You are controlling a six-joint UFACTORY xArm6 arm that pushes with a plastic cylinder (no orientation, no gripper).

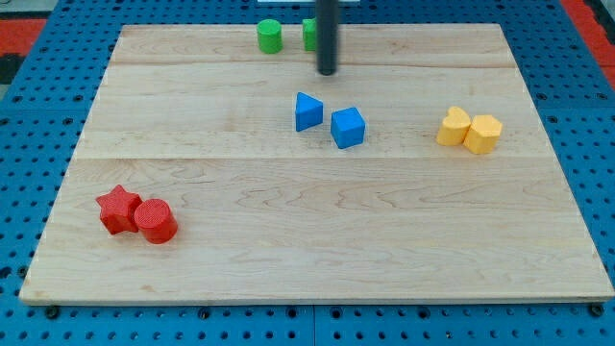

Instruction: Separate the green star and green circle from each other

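**benchwatcher:** So where's everything sitting right now? Looking at the wooden board (317, 240) and trying to find the greens.

**rodpusher:** Both are hanging out at the top edge of the frame, a bit left of centre. The green circle (269, 37) is standing clear on its own. The other green block (309, 34) is just to its right with a small gap between them, but my rod is covering most of it, so I can't make out the star shape at all.

**benchwatcher:** And the rod?

**rodpusher:** It's coming down from the top centre, and my tip (329, 73) is moving just below and slightly right of that hidden green block. Can't tell if it's touching. There's no gripper here to be wide or narrow, just a plain rod holding nothing.

**benchwatcher:** Rest of the board?

**rodpusher:** The blue triangle (307, 111) and blue cube (348, 127) are sitting side by side below the tip. Two yellow blocks (470, 130) are touching at the right. The red star (117, 209) and red cylinder (155, 220) are huddling together at the lower left.
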